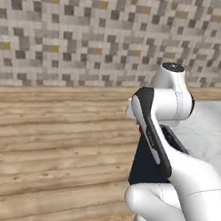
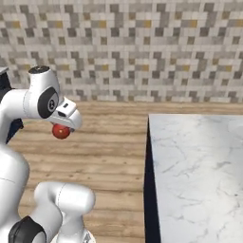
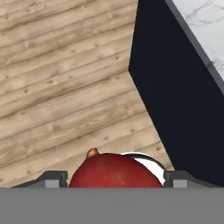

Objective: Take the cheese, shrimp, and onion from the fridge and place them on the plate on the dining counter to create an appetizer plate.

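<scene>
The two-finger gripper (image 3: 114, 179) is clamping the small dark-red round onion (image 3: 113, 173) btwn its dark finger tips, jaws standing wide because the ball fills them. In the right base view the onion (image 2: 60, 131) is hanging under the white wrist, over the wooden plank floor (image 2: 109, 142) and well to the left of the white grey-veined marble dining counter (image 2: 199, 171). The hand view is looking down past the onion at the counter's dark navy base (image 3: 175, 96), w/ a strip of marble top at the upper right corner.

Risks, as I judge them: the onion is being carried over bare floor, so any slip off the round surface drops it out of reach. Also the hand is hanging about level w/ the counter edge, so swinging across w/o lifting could be knocking the onion against the marble rim. The pale round plate can't be made out here, so placement can't be aimed yet.
</scene>
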Available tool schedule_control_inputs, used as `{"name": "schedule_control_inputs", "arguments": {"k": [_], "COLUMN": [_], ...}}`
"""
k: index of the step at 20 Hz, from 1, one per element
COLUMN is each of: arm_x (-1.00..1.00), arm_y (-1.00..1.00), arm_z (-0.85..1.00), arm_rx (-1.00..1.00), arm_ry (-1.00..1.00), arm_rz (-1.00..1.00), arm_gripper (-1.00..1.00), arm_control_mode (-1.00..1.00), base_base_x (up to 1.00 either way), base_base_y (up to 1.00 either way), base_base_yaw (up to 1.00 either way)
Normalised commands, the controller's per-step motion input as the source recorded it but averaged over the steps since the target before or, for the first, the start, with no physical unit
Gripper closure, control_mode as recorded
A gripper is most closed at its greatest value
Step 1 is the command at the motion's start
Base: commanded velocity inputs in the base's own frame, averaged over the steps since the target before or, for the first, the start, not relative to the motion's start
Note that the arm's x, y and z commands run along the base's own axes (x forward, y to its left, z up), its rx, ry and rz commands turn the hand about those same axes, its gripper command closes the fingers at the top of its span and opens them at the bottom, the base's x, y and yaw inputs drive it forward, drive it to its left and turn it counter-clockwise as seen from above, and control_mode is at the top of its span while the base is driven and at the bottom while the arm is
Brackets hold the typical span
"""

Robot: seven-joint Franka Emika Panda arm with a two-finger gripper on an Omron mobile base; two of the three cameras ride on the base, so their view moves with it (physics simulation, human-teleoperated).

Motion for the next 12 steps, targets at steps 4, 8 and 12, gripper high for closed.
{"name": "schedule_control_inputs", "arguments": {"k": [4,8,12], "arm_x": [0.00,0.00,0.00], "arm_y": [0.00,0.00,0.00], "arm_z": [0.00,0.00,0.00], "arm_rx": [0.00,0.00,0.00], "arm_ry": [0.00,0.00,0.00], "arm_rz": [0.00,0.00,0.00], "arm_gripper": [1.00,1.00,1.00], "arm_control_mode": [1.00,1.00,1.00], "base_base_x": [0.15,0.46,0.59], "base_base_y": [0.24,0.61,0.82], "base_base_yaw": [-0.53,-0.42,-0.43]}}
